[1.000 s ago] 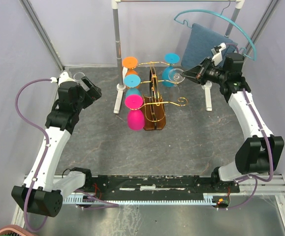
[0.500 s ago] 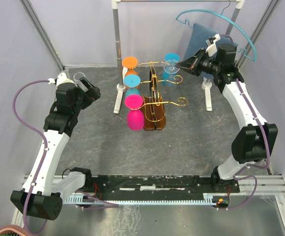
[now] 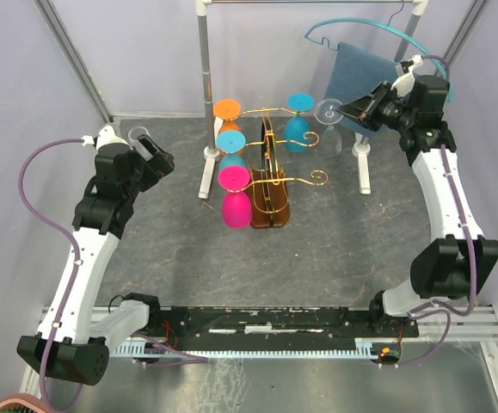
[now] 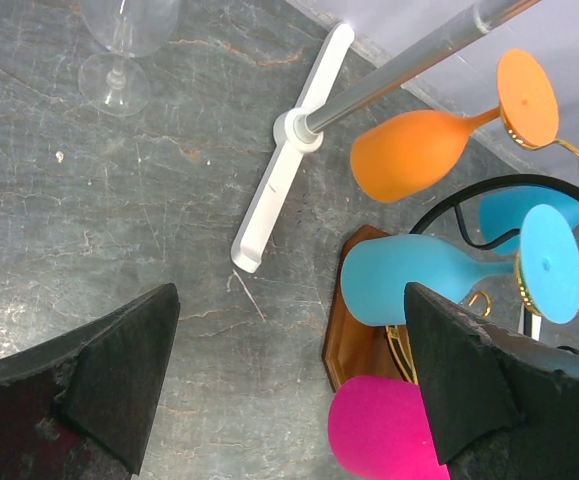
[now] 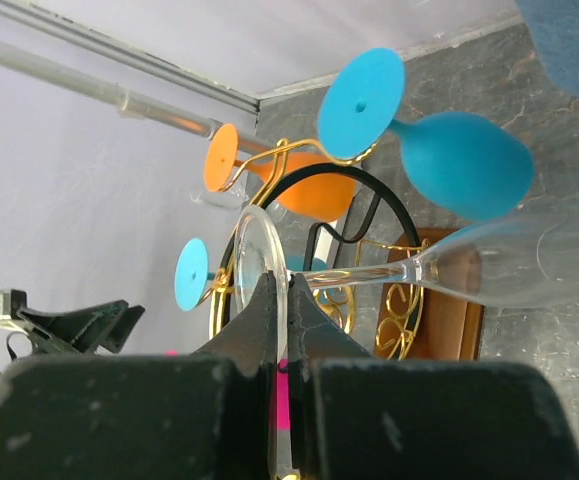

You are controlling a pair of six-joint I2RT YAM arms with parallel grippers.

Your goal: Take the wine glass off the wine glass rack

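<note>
The wine glass rack is gold wire on a brown wooden base at the table's middle. It carries orange, blue, pink and teal glasses. My right gripper is shut on the foot of a clear wine glass, held in the air right of the rack and clear of its arms. In the right wrist view the fingers pinch the clear foot and the stem runs right to the bowl. My left gripper is open and empty, left of the rack.
A second clear glass stands on the table by my left gripper and shows in the left wrist view. A white pole stand with feet straddles the rack. A blue towel hangs on a hanger behind my right gripper.
My right gripper has pulled the clear wine glass up and to the right, away from the rack's gold arm. The left arm has barely moved.
</note>
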